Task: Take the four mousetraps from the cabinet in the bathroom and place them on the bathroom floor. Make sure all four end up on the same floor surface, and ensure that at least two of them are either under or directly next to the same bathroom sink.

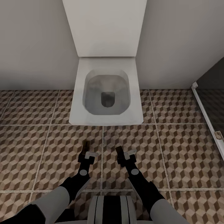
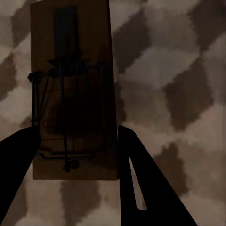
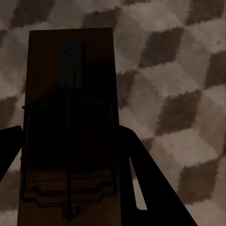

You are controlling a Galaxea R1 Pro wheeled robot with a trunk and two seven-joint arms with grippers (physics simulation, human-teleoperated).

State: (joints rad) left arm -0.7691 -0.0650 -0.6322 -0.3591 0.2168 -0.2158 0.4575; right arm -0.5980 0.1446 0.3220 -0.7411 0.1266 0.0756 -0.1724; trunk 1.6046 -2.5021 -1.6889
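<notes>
My two grippers hang low over the bathroom floor [image 1: 180,155] in front of a toilet. The left gripper [image 1: 86,151] is shut on a mousetrap [image 1: 86,145], a brown wooden board with a wire bar. In the left wrist view the mousetrap [image 2: 73,94] sits between the dark fingers [image 2: 141,179], above the cube-pattern tiles [image 2: 179,70]. The right gripper [image 1: 122,155] is shut on a second mousetrap [image 1: 119,151]. In the right wrist view that mousetrap [image 3: 70,117] lies between the fingers [image 3: 146,183], in shadow. The cabinet and the sink are out of view.
A white toilet [image 1: 105,93] with its raised lid [image 1: 105,28] stands against the pale wall straight ahead. A white-framed dark glass screen [image 1: 205,115] runs along the right side. Tiled floor spreads to the left and right of the toilet. My trunk [image 1: 110,210] is at the bottom.
</notes>
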